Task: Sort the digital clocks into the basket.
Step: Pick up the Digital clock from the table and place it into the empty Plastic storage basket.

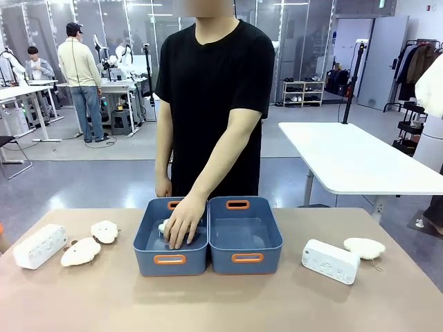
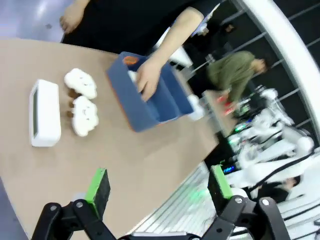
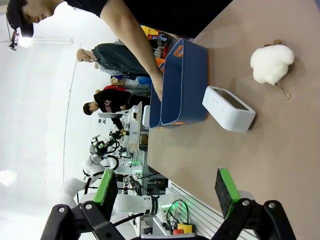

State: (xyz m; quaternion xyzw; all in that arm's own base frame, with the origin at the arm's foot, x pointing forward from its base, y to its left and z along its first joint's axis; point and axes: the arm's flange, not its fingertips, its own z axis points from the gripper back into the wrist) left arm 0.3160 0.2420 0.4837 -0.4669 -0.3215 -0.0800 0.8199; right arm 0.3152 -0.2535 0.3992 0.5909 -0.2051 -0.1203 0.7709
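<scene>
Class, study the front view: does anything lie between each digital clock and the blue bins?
Left digital clock: two cloud-shaped plush toys lie between it and the left bin, and a person's hand reaches into that bin. Right digital clock: nothing visible, just bare table up to the right bin.

2 blue bins (image 1: 149, 264) (image 1: 270, 257) with orange handle rims (image 1: 169, 259); 2 white clocks (image 1: 39, 245) (image 1: 330, 261), screens grey; cream plush toys (image 1: 81, 251); tan counter (image 1: 221, 304); black shirt (image 1: 214, 83); green pads (image 2: 100, 186) on black jaws.

Left gripper (image 2: 159, 189) open above worktop (image 2: 125, 155); person's hand (image 2: 149, 80) inside blue basket (image 2: 142, 107); digital clock (image 2: 45, 113) beside two plush toys (image 2: 82, 102).
</scene>
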